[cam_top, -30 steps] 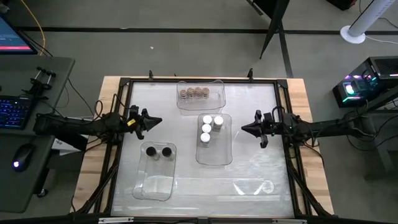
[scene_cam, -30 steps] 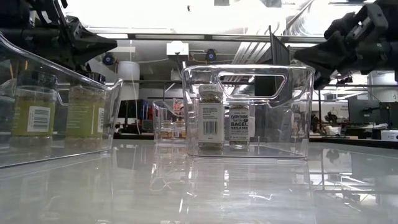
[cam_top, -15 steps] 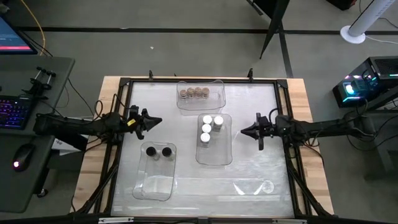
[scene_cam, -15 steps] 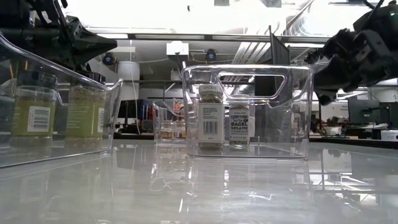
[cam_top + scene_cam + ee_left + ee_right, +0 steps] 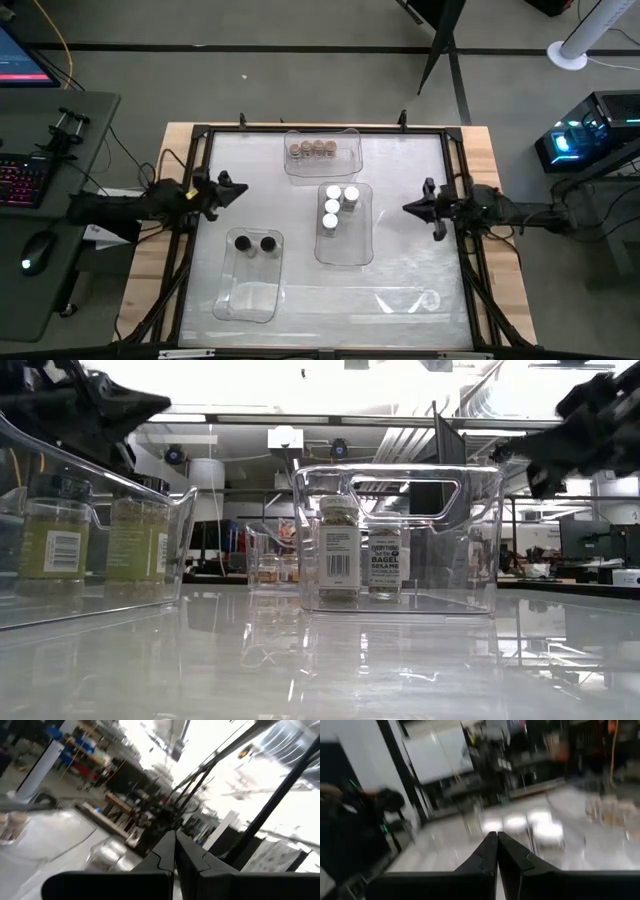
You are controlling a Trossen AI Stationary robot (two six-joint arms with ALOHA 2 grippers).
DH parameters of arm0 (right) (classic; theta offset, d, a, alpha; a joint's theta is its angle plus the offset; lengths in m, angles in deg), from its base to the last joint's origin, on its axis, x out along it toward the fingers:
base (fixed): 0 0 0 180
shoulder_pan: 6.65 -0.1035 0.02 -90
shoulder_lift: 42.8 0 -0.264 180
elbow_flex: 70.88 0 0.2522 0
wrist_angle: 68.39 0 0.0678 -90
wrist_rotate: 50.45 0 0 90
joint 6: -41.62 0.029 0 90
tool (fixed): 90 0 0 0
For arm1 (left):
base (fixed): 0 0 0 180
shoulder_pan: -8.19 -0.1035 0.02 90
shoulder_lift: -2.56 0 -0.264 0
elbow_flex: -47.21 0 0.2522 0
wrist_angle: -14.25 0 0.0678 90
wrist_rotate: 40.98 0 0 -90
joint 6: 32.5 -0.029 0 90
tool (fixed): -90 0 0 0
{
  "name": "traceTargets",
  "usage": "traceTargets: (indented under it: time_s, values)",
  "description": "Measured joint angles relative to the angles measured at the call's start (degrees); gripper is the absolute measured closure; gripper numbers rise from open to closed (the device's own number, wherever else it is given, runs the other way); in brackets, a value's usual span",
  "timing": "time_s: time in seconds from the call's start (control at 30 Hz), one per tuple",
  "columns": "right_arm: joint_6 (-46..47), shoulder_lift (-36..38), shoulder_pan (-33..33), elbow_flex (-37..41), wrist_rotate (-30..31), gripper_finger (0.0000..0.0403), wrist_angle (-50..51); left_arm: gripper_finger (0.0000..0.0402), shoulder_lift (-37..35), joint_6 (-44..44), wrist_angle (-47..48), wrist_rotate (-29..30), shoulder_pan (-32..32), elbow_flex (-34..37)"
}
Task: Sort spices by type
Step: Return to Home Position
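The left gripper (image 5: 240,188) hung over the left side of the glossy white table top (image 5: 410,270), its two dark fingers (image 5: 165,855) pressed together to a point with nothing between them. The right gripper (image 5: 408,208) hung over the right side, likewise closed and empty, its tips meeting in its own wrist view. Between the two arms the spices stood sorted. Four small cylindrical jars with tan-brown lids (image 5: 310,149) stood in a row inside the clear rectangular plastic bin at the far edge (image 5: 352,160). Four white-lidded jars (image 5: 332,207) were clustered at the far end of the clear middle bin (image 5: 345,250). Two black-lidded jars (image 5: 243,242) stood side by side at the far end of the clear near-left bin (image 5: 250,295). Neither gripper touched any bin or jar.
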Motion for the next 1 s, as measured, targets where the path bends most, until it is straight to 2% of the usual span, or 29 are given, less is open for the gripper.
traceTargets:
  time_s: [0.03,0.2,0.33,0.67,1.0]
  values:
    - [-0.01,2.03,0.04,0.02,0.00,0.0399,-0.18,0.0401,-1.92,0.01,0.60,0.00,-0.03,0.00]
    - [0.01,2.12,0.15,0.10,-0.25,0.0399,-6.23,0.0401,-10.25,0.04,3.19,0.11,-0.23,-0.04]
    - [-0.01,2.12,0.11,0.11,-0.25,0.0399,-5.47,0.0402,-10.34,0.04,4.44,0.46,-0.72,0.00]
    - [0.00,1.51,0.13,0.11,-0.26,0.0399,-2.72,0.0402,-10.33,0.02,20.91,0.46,0.22,0.00]
    - [-0.01,1.40,0.13,0.13,-0.26,0.0399,-0.45,0.0402,-10.26,0.03,21.61,0.41,3.10,0.00]
